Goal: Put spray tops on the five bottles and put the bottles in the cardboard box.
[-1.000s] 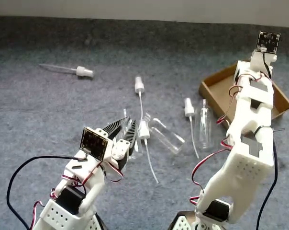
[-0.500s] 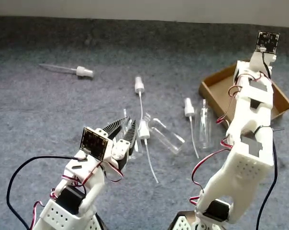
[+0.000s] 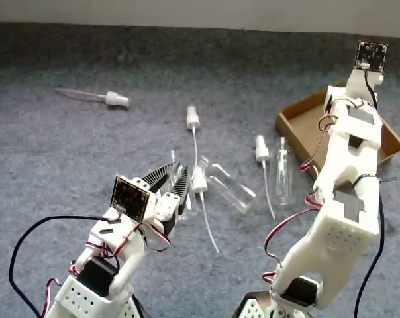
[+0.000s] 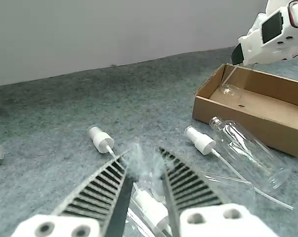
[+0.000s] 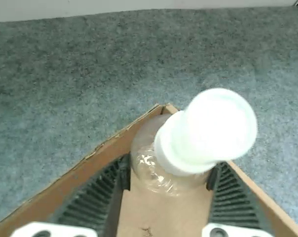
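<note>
Since the right gripper (image 5: pixel 168 168) is opening around a capped bottle (image 5: pixel 188 148) in the box (image 4: pixel 238 118), the step in hand looks like setting that bottle down inside. From the left wrist view the bottle leans slanted between the opening jaws with its base low in the box, near the far corner; whether it touches the floor I cannot tell.

To do this well, the arm should go down until the base rests on the cardboard, staying off the wall so the box does not get pushed along the carpet. Laying the bottle flat against one side would likely leave room for the other four. The jaws should open further only once the weight is borne, and just wide enough to let go, since a smooth round bottle may roll or tip when dropped.

Across the table, the left gripper (image 4: pixel 141 153) is narrow, closed near a bare bottle (image 4: pixel 148 180), with a spray top (image 3: pixel 199 180) just beside it. Two more bare bottles (image 3: pixel 230 187) (image 3: pixel 283 172) and three loose tops (image 3: pixel 193 118) (image 3: pixel 261 149) (image 3: pixel 117 99) lie on the carpet, so most of the task is ahead.
</note>
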